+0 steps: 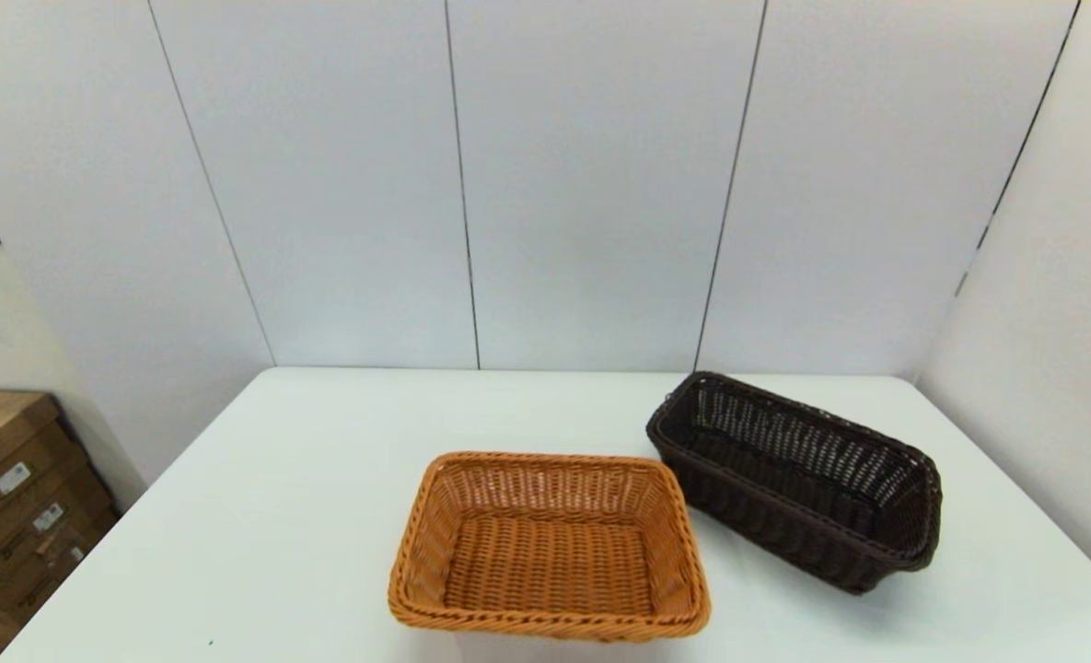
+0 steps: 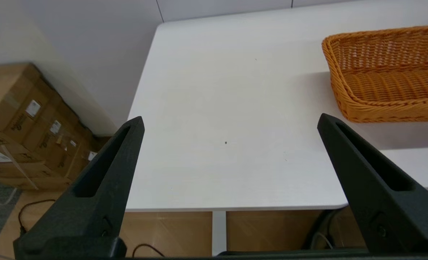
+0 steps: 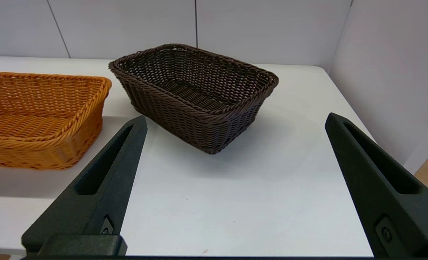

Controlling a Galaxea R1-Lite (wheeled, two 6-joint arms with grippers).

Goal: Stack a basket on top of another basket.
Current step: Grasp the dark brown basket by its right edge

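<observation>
while both baskets rest apart on the white table (image 1: 278,516), we have yet to grasp.
our right gripper (image 3: 235,121), fingers spread, should pinch the braided rim of the dark brown basket (image 1: 798,474), skewed just right of the orange-tan basket (image 1: 550,548), then lower it squarely; our left gripper (image 2: 230,121) waits spread wide.

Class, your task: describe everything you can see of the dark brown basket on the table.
The dark brown basket is rectangular, woven of what looks like wicker, with flared sides and a braided rim. It is empty and stands upright on the white table, turned at an angle, on the robot's right. It lies just behind and right of the orange-tan basket, close by; contact cannot be told. The right claw is open, short of it, not touching.
</observation>
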